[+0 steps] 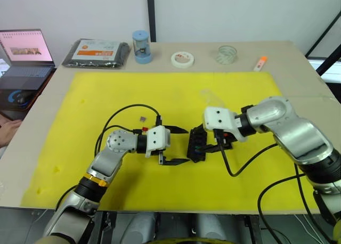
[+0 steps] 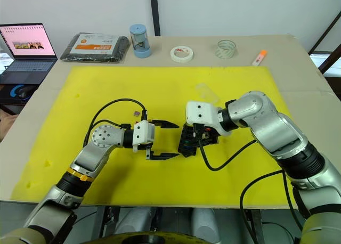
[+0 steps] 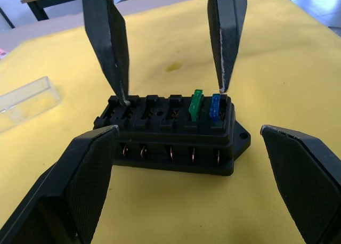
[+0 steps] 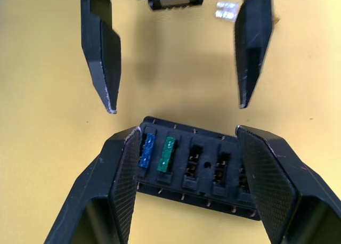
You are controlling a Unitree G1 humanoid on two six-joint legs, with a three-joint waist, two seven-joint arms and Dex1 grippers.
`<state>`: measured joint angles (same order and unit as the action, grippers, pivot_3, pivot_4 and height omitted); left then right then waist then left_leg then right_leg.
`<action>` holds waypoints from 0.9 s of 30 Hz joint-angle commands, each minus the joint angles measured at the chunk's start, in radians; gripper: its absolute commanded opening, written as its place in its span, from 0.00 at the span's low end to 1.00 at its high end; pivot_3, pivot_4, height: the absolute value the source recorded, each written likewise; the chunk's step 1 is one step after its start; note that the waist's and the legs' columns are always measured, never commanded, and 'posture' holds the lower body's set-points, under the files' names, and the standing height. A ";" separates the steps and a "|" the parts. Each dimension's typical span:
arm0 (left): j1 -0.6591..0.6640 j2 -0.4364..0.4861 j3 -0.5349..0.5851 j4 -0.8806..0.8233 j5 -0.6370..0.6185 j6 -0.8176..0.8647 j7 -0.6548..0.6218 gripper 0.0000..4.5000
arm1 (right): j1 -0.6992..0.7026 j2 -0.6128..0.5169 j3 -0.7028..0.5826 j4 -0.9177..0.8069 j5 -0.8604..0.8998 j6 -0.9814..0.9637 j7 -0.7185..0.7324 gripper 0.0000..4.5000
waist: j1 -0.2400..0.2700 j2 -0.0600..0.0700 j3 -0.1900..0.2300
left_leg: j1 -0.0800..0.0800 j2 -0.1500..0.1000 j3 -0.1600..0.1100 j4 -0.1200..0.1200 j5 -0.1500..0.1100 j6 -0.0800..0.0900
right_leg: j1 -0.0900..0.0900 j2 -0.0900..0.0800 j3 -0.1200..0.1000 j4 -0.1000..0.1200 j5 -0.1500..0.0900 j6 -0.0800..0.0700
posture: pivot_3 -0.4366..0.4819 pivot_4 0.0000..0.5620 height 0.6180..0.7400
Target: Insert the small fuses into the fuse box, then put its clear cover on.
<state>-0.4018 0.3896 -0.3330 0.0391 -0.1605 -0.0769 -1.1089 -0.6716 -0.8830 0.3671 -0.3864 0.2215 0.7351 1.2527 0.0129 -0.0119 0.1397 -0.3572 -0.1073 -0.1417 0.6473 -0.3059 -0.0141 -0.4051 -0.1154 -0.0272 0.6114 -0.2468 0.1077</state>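
right gripper straddling fuse box, tilted down

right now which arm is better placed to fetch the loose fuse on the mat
Left. Its open left gripper is empty and nearer the loose fuse, while the right gripper straddles the fuse box.

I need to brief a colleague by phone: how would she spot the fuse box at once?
Look at the yellow mat covering the table; near its middle the two grippers face each other. The fuse box is the small black slotted block between them, with a green and a blue fuse standing at one end, unlike the flat black packet beyond the mat.
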 commanded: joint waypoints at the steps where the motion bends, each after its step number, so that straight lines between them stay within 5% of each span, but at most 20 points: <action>1: -0.015 -0.005 0.004 -0.013 -0.005 -0.013 0.002 1.00 | 0.010 -0.009 -0.058 -0.033 0.028 -0.016 -0.007 0.54 | 0.000 0.000 0.000 | 0.000 0.000 0.000 0.000 0.000 0.000 | 0.000 0.000 0.000 0.000 0.000 0.000 | 0.48 0.27 1.00; 8: -0.023 -0.009 0.002 -0.004 -0.005 -0.015 -0.003 1.00 | 0.059 -0.017 -0.068 -0.053 0.026 -0.031 -0.038 0.01 | 0.000 0.000 0.000 | 0.000 0.000 0.000 0.000 0.000 0.000 | 0.000 0.000 0.000 0.000 0.000 0.000 | 0.48 0.27 1.00; 27: -0.034 0.000 0.003 0.004 -0.002 -0.012 -0.006 1.00 | 0.101 -0.033 -0.030 -0.054 -0.005 -0.064 -0.048 0.01 | 0.000 0.000 0.000 | 0.000 0.000 0.000 0.000 0.000 0.000 | 0.000 0.000 0.000 0.000 0.000 0.000 | 0.48 0.27 1.00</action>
<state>-0.4246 0.3890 -0.3338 0.0612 -0.1605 -0.0768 -1.1126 -0.5647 -0.9211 0.3423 -0.4255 0.2184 0.6846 1.2081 0.0130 -0.0118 0.1398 -0.3572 -0.1074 -0.1417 0.6474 -0.3059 -0.0141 -0.4051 -0.1155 -0.0273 0.6114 -0.2468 0.1077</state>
